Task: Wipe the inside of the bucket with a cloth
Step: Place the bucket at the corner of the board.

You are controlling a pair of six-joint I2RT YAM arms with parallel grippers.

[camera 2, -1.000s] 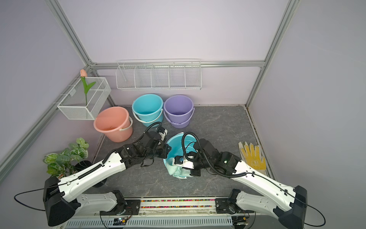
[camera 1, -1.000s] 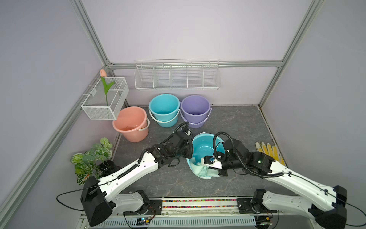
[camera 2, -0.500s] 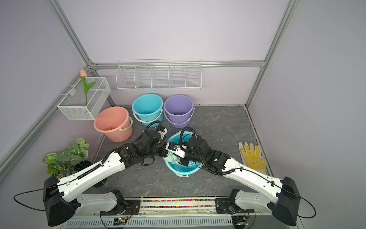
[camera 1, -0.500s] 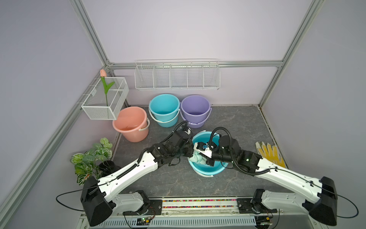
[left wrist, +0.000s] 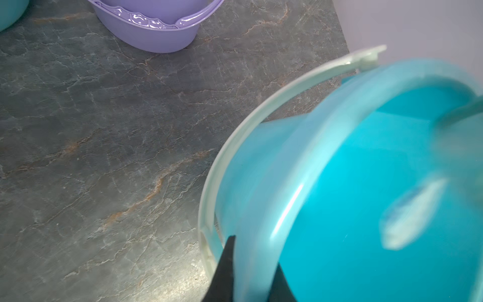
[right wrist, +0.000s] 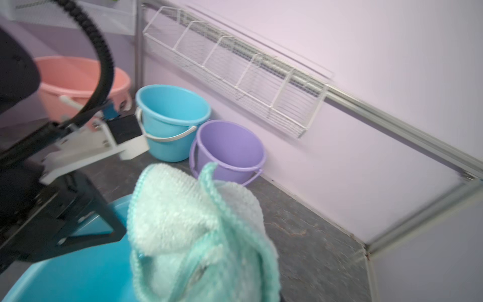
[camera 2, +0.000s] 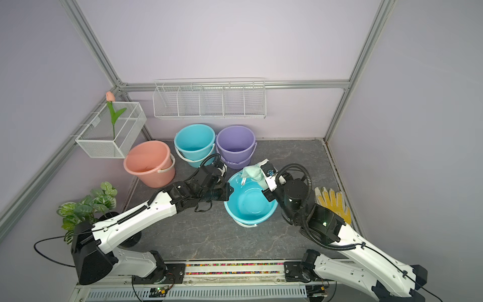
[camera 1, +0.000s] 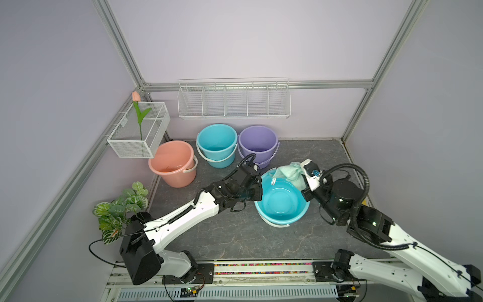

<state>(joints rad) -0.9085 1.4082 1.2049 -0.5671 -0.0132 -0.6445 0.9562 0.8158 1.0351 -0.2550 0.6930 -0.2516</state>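
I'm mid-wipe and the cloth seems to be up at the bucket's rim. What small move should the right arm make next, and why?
Probably lower the right end effector straight down, so that the cloth meets the inner wall of the bucket. The cloth is pinched in it and hangs at the far rim, above the bare blue inside. The left end effector clamps the rim on its own side, so the bucket should hold steady.
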